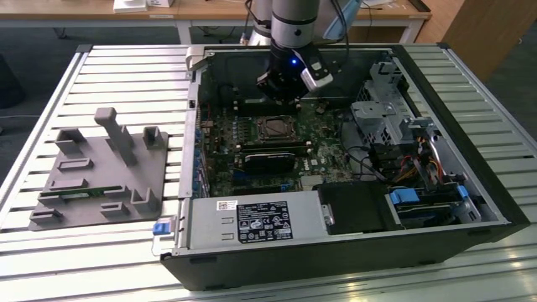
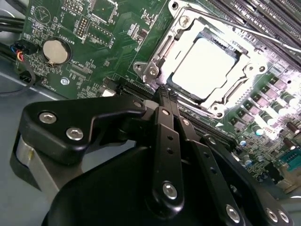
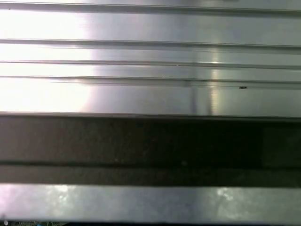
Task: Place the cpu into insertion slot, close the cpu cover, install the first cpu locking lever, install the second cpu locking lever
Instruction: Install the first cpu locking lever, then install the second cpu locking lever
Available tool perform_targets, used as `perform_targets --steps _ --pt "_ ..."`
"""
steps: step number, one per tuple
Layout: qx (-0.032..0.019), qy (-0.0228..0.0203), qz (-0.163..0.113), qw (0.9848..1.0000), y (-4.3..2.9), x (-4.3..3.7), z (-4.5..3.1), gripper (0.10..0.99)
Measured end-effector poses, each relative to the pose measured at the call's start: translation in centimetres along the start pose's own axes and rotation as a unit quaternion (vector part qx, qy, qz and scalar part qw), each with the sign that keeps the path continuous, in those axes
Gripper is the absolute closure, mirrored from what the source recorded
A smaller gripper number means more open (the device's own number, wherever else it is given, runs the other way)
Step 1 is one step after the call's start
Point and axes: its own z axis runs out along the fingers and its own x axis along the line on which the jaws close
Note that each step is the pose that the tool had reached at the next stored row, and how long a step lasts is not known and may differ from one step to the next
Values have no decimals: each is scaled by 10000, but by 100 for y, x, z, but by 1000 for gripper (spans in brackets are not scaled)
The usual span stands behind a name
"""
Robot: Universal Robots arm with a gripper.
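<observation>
The cpu (image 2: 203,66), a pale square chip, lies in the insertion slot (image 1: 275,128) on the green board inside the open computer case. The silvery cpu cover (image 2: 244,80) lies flat around it, and the chip shows through its window. A thin wire lever (image 2: 235,26) runs along one side of the frame; I cannot tell whether it is latched. My gripper (image 1: 282,100) hangs just behind the socket in the exterior view, a little above the board. In the second wrist view my gripper (image 2: 165,93) has its black fingers (image 2: 162,127) closed together, with nothing between them, just short of the cover's corner.
A black module (image 1: 268,157) sits in front of the socket. A drive cage with cables (image 1: 386,119) stands at the exterior view's right, a power supply (image 1: 251,220) in front. A grey fixture (image 1: 100,170) lies on the slatted table (image 3: 150,56) at the exterior view's left. A coin battery (image 2: 56,51) sits on the board.
</observation>
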Motion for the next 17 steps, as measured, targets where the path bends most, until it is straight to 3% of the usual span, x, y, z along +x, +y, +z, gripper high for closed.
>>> perform_targets --steps 17 --pt "1 0 0 10000 -54 0 -1 980"
